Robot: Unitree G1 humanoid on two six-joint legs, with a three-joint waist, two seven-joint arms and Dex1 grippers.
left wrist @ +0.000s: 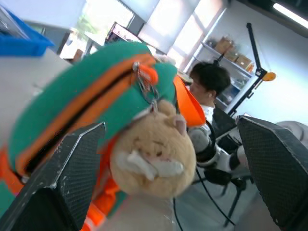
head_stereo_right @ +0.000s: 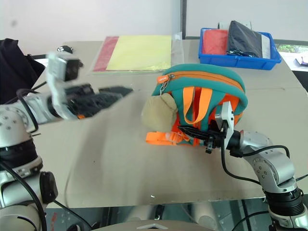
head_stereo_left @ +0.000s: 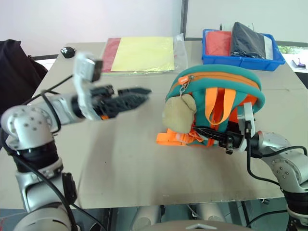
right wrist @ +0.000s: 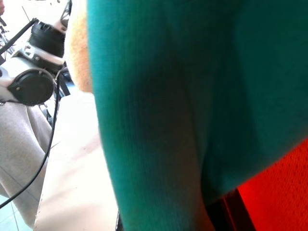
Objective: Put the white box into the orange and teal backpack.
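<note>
Orange-and-teal soft fabric backpack (head_stereo_left: 215, 103) is seen standing upright on the beige desk (head_stereo_left: 125, 163), its orange zipper drawn along the top, orange webbing hanging down its front and a beige plush toy (head_stereo_left: 179, 113) dangling from the zipper pull on its left side. The white box cannot be made out in any view. The right hand (head_stereo_left: 215, 135) is pressed against the lower front of the backpack, its black fingers drawn together on the orange and teal fabric by the straps. The left hand (head_stereo_left: 126, 97) is held level above the desk, apart from the backpack and pointing toward it, with its fingers (left wrist: 72, 178) spread wide and nothing between them. At the desk's far edge lie a clear bag of yellow and red sheets (head_stereo_left: 142, 54) and a blue plastic bin (head_stereo_left: 240, 49) holding dark and red items.
</note>
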